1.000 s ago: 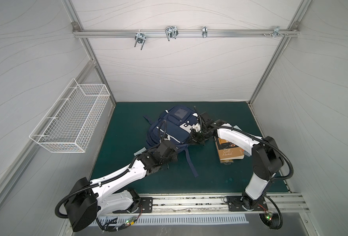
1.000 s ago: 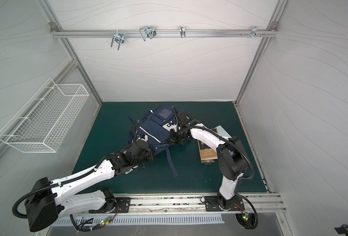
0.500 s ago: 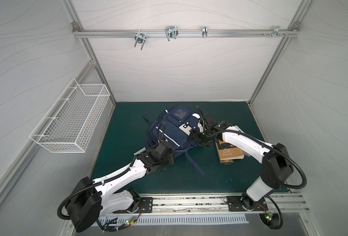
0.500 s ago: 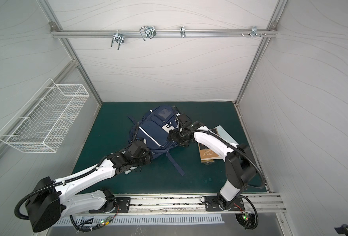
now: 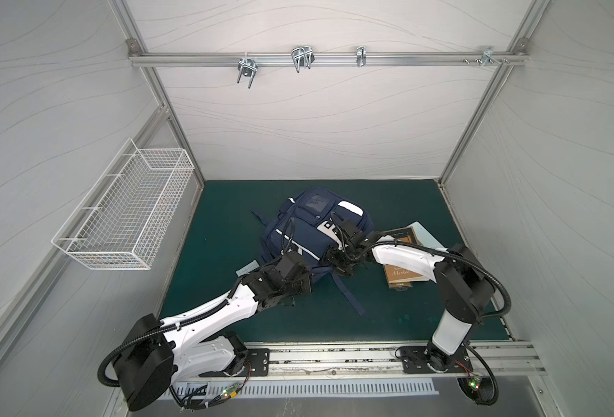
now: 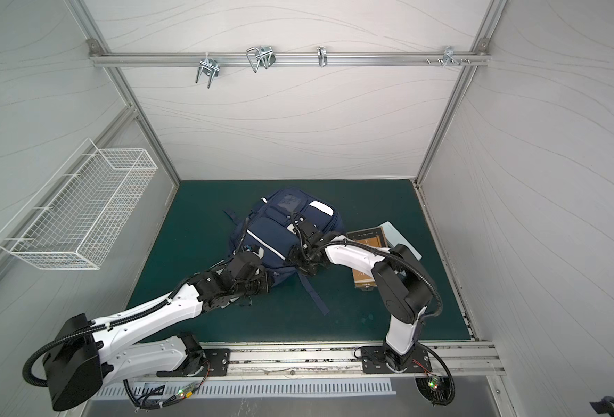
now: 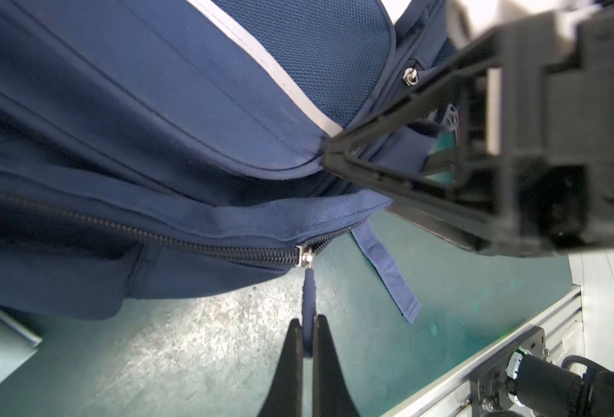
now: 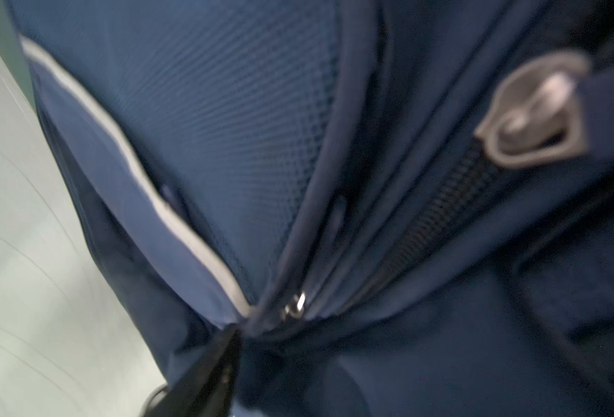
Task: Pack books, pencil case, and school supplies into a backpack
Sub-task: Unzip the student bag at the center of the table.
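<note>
- Left jaws clenched on the zipper pull (image 7: 309,296) of the backpack (image 7: 153,90).
- Right jaws pressed against the backpack; their grip cannot be told.
- Brown book (image 5: 403,278), right of centre on the tabletop (image 5: 388,317), reads "Marked".

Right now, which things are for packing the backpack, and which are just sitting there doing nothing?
For the job: backpack; brown book; pale blue book poking out beside it; calculator beside the backpack; zipper pull, pinched in the left gripper.
Just sitting there: wire basket; metal hooks overhead.
</note>
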You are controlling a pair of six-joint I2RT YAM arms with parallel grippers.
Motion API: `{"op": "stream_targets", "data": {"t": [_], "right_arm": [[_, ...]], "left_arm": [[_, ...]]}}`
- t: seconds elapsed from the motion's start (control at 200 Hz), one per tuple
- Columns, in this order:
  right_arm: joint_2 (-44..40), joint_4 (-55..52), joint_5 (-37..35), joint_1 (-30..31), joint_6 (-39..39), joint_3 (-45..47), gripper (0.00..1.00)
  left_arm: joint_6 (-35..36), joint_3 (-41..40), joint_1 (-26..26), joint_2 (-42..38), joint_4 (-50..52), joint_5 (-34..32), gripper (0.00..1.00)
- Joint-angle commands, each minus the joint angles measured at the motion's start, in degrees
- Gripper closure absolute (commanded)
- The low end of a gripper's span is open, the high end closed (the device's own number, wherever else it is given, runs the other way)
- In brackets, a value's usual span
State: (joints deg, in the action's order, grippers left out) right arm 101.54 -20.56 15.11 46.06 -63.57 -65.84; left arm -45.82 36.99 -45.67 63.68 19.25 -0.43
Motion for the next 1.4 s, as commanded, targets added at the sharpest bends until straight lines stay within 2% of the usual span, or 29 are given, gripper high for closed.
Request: {"op": "stream_targets", "data": {"t": [0.0, 0.03, 0.12, 0.195, 0.48, 0.71, 0.79, 0.87, 0.895, 0.935, 0.96, 0.99, 1.02, 1.175, 1.291, 1.391], "right_arm": [[1.5, 3.8, 1.1, 0.3, -3.7, -0.8, 0.52], [1.9, 3.5, 1.3, 0.1, -3.1, -1.0, 0.58], [3.1, -1.2, 1.7, -1.7, 0.6, -3.4, 0.88], [2.4, -3.0, 1.7, -4.0, 3.1, -3.2, 1.0], [-1.6, -14.8, -3.5, -14.6, 16.3, -7.6, 1.0], [-2.1, -18.2, -4.8, -18.9, 21.7, -9.7, 1.0], [-2.3, -18.6, -4.9, -19.2, 23.1, -10.1, 1.0], [-3.5, -18.1, -3.4, -17.8, 23.3, -9.6, 1.0], [-4.2, -18.3, -3.3, -16.7, 23.3, -9.3, 0.88], [-6.0, -18.6, -4.6, -14.5, 23.1, -8.6, 0.59], [-7.2, -19.0, -6.2, -12.8, 22.3, -8.1, 0.45], [-8.4, -19.3, -8.2, -10.6, 20.9, -7.2, 0.32], [-9.6, -19.3, -9.3, -8.7, 19.2, -6.2, 0.26], [-12.0, -13.8, -7.4, -3.5, 8.3, 0.3, 0.17], [-11.6, -5.1, -2.6, -2.1, 1.7, 4.2, 0.17], [-9.2, -3.2, -1.9, -1.1, -1.0, 3.5, 0.17]], "left_arm": [[0.5, 1.4, -0.4, -0.4, -2.3, 0.0, 1.0], [0.7, 1.5, -0.4, -0.3, -2.1, -0.1, 1.0], [1.0, 1.3, -0.4, -0.4, -1.6, -1.1, 1.0], [0.8, 0.9, -0.4, -0.7, -0.2, -3.6, 1.0], [-0.8, 1.0, 0.5, -0.5, 9.2, -13.9, 1.0], [-0.4, 0.5, 4.3, 0.1, 14.2, -19.5, 1.0], [0.9, 0.4, 4.6, 0.0, 13.2, -18.9, 1.0], [3.0, -0.4, 4.7, -1.1, 7.9, -13.4, 1.0], [3.3, -0.9, 4.6, -1.5, 5.5, -10.9, 1.0], [3.4, -1.8, 4.5, -2.2, 1.9, -7.4, 1.0], [3.4, -2.2, 4.5, -2.4, -0.3, -5.6, 1.0], [3.4, -2.5, 4.1, -2.7, -2.3, -4.2, 1.0], [3.5, -2.5, 3.5, -2.7, -3.5, -3.5, 1.0], [4.8, -1.1, 0.3, -2.0, -5.2, -4.1, 1.0], [4.5, -0.6, -0.9, -2.2, -5.2, -3.9, 1.0], [3.5, -0.5, -0.9, -3.2, -4.8, -2.9, 1.0]]}}
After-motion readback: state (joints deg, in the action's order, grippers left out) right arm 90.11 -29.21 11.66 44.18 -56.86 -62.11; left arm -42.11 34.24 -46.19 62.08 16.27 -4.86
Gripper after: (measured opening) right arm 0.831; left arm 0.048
